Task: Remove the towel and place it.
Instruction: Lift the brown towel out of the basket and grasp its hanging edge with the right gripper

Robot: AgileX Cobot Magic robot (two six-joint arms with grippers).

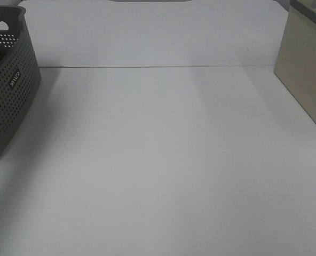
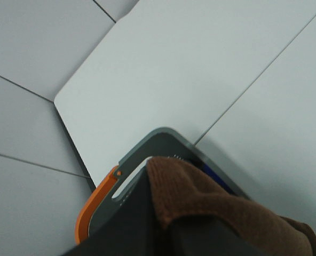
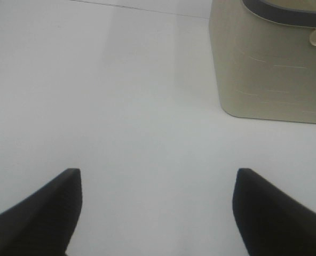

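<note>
The right claw [image 3: 157, 213] shows as two fingers [image 3: 40, 216], one on each side of the right wrist view. Both are matte black to very dark grey, with smooth, plain faces. Each is a broad wedge, wide at the base and narrowing to a blunt, squared-off tip. The inner edges run nearly straight and the outer edges slope away. Their outlines are slightly soft with blur.

A bare lab test bench: plain white tabletop [image 1: 158, 160], grey perforated basket [image 1: 8, 96], beige box [image 1: 307, 69].

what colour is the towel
The towel is dark brown, clearest in the left wrist view.
</note>
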